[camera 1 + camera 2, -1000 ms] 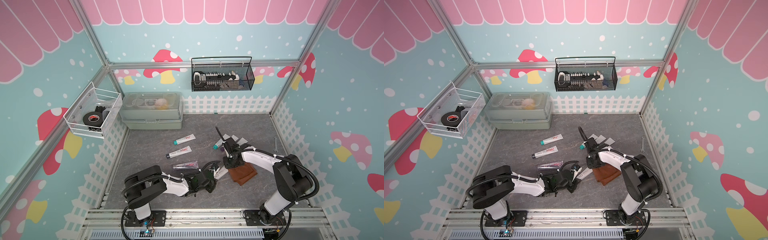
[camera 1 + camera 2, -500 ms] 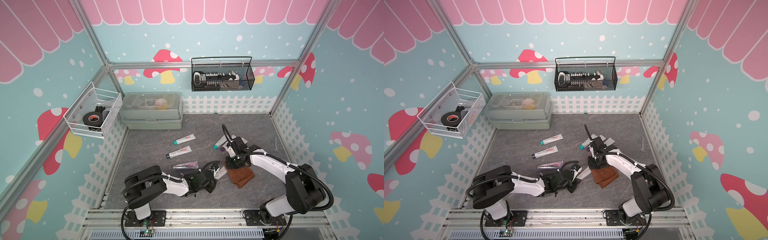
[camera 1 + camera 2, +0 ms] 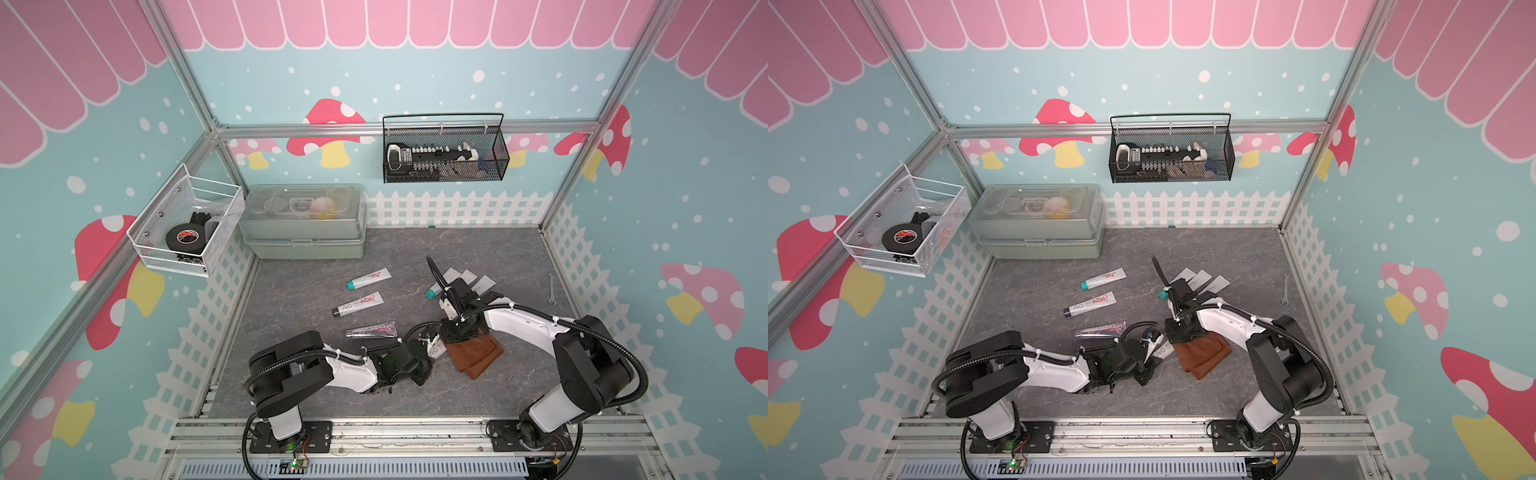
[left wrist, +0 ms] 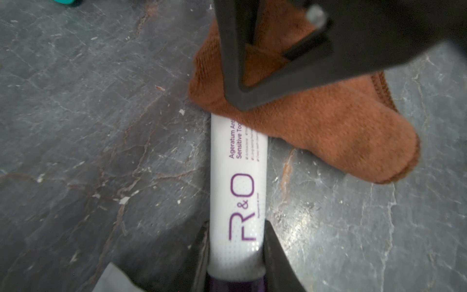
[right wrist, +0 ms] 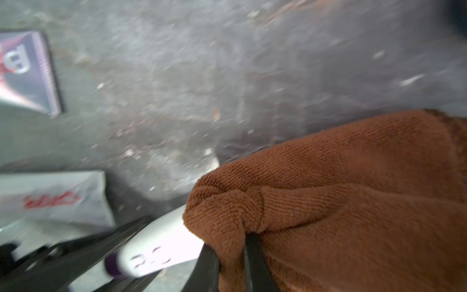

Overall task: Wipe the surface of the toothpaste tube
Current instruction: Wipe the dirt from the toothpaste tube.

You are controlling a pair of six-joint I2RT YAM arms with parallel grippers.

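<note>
A white toothpaste tube point(image 4: 237, 192) with purple "R&O" lettering lies low over the grey floor. My left gripper point(image 4: 236, 227) is shut on its purple-cap end. In both top views the tube point(image 3: 436, 352) point(image 3: 1162, 352) juts out of the left gripper point(image 3: 427, 354) toward the right arm. A folded brown cloth point(image 4: 316, 131) point(image 3: 478, 353) point(image 3: 1204, 353) covers the tube's far end. My right gripper point(image 5: 231, 242) point(image 3: 455, 332) is shut on a bunch of the cloth point(image 5: 353, 202) and presses it down beside the tube point(image 5: 156, 242).
Three more tubes point(image 3: 369, 278) point(image 3: 357, 304) point(image 3: 371, 329) lie left of centre, and a teal-capped one point(image 3: 432, 291) lies behind the right wrist by other white tubes point(image 3: 465, 278). A wrench point(image 3: 551, 289) lies far right. A green lidded box point(image 3: 305, 224) stands at the back left.
The right gripper has dragged the cloth a little along the tube toward the left gripper, and the right elbow has swung. The left arm and tube have stayed put.
</note>
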